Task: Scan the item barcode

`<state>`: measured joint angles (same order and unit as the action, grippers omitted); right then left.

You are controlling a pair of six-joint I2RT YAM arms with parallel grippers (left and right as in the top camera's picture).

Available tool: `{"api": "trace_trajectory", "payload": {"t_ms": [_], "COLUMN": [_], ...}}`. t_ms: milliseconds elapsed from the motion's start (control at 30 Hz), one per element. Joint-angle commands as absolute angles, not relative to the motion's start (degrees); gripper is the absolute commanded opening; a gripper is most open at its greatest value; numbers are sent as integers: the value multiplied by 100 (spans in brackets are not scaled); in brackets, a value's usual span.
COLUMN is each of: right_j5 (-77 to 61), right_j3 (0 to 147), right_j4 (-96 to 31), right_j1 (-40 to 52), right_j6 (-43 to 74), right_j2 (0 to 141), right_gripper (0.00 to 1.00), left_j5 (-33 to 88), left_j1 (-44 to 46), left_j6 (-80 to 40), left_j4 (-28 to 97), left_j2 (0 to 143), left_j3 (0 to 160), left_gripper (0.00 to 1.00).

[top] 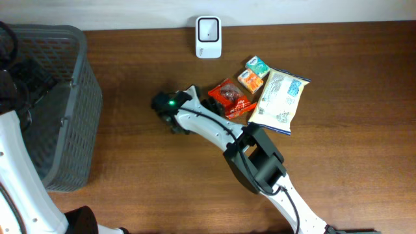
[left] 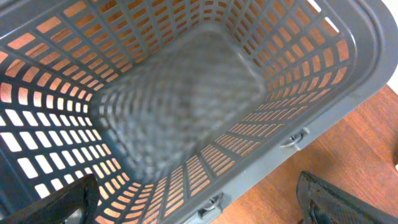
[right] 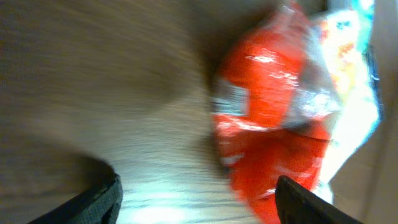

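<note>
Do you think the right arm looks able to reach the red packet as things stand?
Probably yes: the right gripper is open and faces the red packet, with only bare wooden table between them.

One basket (top: 65, 39) stands at the left of the surface (top: 143, 182). One white scanner (top: 208, 37) sits at the far edge. Right of centre lie four packaged goods: one red packet (top: 229, 95), two small boxes, namely one teal box (top: 258, 64) and one orange box (top: 250, 80), and one large white-and-blue bag (top: 281, 97). There are two arms: the left arm (top: 19, 175) at the near left and the right arm (top: 211, 125) from the near right.
</note>
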<state>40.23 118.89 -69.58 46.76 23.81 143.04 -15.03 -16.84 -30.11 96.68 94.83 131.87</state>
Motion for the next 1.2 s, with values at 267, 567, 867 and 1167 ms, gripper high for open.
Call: {"api": "trace_trajectory", "payload": {"t_ms": [267,567,867,1167], "right_j5": [137,-1330,-1308,-554], "right_j3": [14521,13034,13760,11957], "right_j4": [-8764,-7859,-8158,-6696], "right_j1": [2086,1903,2209,2480], "right_j6": [1999,1525,1500,1737], "right_j2": [14374,14293,14011,13917], "right_gripper": [4,4,4,4], "left_j5": [-1525,-1525,-1525,-1525], "left_j1": [-1695,-1695,-1695,-1695], "left_j6": [-3081,-3081,-3081,-3081], "left_j4": [9671,9671,9671,9671], "left_j2": [9452,9452,9452,9452], "left_j3": [13203,13203,13203,13203], "left_gripper": [99,99,99,99]}}
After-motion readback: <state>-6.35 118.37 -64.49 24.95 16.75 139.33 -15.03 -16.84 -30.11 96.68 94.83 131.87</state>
